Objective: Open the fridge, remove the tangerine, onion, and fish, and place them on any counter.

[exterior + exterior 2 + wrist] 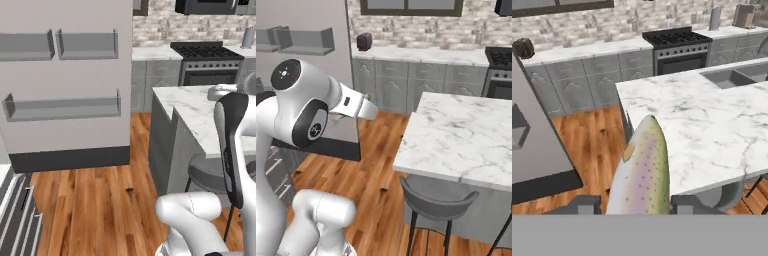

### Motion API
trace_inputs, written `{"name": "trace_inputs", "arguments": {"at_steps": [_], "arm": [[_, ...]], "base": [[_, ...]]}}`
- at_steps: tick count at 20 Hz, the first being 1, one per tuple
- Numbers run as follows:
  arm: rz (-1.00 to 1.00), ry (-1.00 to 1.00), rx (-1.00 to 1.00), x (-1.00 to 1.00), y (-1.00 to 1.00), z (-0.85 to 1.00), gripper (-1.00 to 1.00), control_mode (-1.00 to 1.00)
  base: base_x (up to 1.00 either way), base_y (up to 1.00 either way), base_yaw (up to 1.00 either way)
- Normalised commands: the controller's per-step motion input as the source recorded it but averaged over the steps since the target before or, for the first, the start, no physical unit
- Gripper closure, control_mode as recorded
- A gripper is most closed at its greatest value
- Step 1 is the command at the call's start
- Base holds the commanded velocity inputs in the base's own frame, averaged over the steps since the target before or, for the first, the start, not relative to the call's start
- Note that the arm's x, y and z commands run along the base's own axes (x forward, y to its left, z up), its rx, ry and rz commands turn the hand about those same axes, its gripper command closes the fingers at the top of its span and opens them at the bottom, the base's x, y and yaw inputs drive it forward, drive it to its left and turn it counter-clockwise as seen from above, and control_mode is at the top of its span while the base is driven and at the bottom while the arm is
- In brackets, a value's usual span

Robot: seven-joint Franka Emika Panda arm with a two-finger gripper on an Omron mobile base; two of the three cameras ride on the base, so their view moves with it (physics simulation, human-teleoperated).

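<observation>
In the hand view my gripper [636, 205] is shut on the fish [641, 167], a slim speckled fish with a pale belly that sticks up between the two dark fingertips [582, 204]. It hangs over the wood floor, just off the near corner of the white marble counter [702, 120], whose inset sink [728, 77] lies farther back. The fridge door [65, 75] stands open on the left, with grey shelves [62, 107] and a black band [70, 159]. The tangerine and the onion are out of view.
A grey stool [438, 197] stands at the island's near edge. The fridge's lower drawers [15, 215] are at the bottom left. Behind the island, a black stove [207, 52] sits in the grey-cabinet counter [416, 52]. Wood floor [100, 200] lies between the fridge and the island.
</observation>
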Motion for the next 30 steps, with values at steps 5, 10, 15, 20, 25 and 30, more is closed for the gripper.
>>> {"name": "trace_inputs", "arguments": {"at_steps": [5, 10, 15, 20, 25, 30], "arm": [[-0.05, 0.01, 0.00, 0.10, -0.10, -0.01, 1.00, -1.00], [-0.15, 0.14, 0.06, 0.93, -0.81, -0.28, 1.00, -1.00], [-0.12, 0.31, 0.14, 1.00, -0.90, -0.93, 1.00, -1.00], [-0.02, 0.16, 0.09, 1.00, -0.28, -1.00, 1.00, -1.00], [0.00, 0.05, 0.05, 1.00, 0.00, -1.00, 1.00, -1.00], [0.00, 0.00, 0.00, 1.00, 0.00, -0.79, 1.00, -1.00]], "base": [[0.19, -0.21, -0.34], [0.00, 0.00, 0.00], [0.00, 0.00, 0.00], [0.00, 0.00, 0.00], [0.00, 0.00, 0.00], [0.00, 0.00, 0.00]]}}
